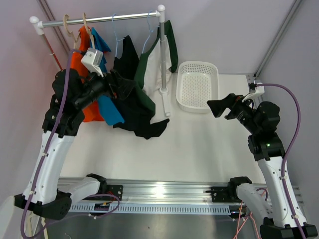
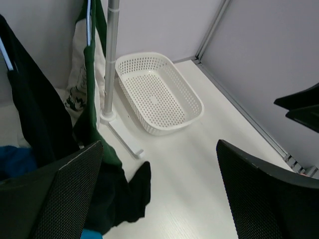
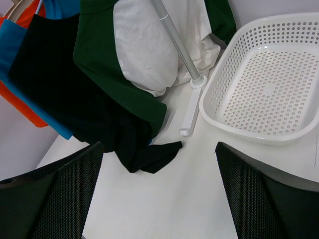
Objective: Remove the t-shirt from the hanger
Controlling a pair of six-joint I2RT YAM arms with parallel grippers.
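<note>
Black t-shirt (image 1: 130,105) trails onto white table (image 1: 199,149) by pale walls (image 1: 224,30); left pincer (image 1: 123,85) and right pincer (image 1: 219,106) open.

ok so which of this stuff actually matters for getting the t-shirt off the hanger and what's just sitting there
Job:
black t-shirt (likely the one, nearest the left gripper)
its wire hanger
rail
left gripper; both grippers are open

Just there:
orange t-shirt
blue t-shirt
green and white t-shirt
white basket
</note>
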